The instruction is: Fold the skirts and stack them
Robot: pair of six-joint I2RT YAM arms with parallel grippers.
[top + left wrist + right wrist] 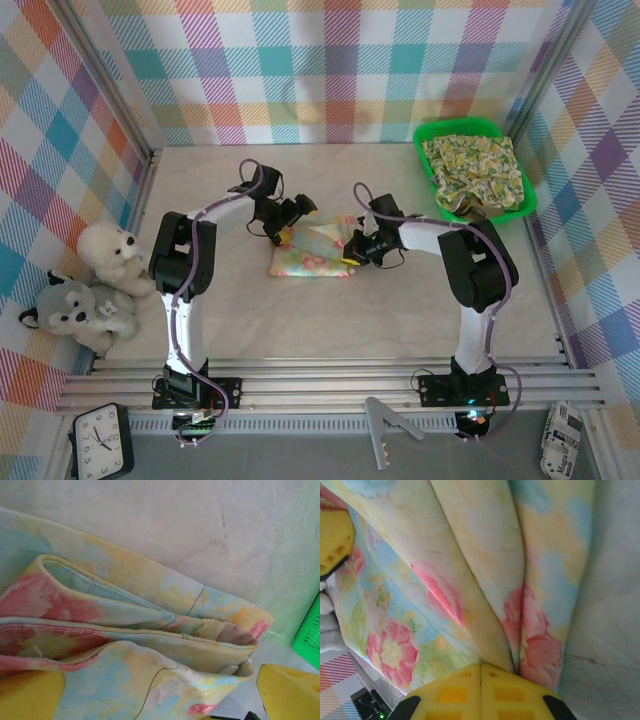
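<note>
A pale yellow-pink floral skirt (312,250) lies partly folded at the table's middle. My left gripper (296,214) hovers at its far left edge, open, with its yellow fingers (29,696) wide on either side of the layered cloth (150,630). At the skirt's right edge my right gripper (356,246) is shut, and folds of the floral cloth (470,580) run down into its closed fingertips (481,690). A yellow-green floral skirt (473,172) lies crumpled in the green tray (427,160) at the back right.
Two plush toys, one white (110,256) and one grey (76,312), sit against the left wall. A clock (100,440) lies below the near rail. Plaid walls close in the table on three sides.
</note>
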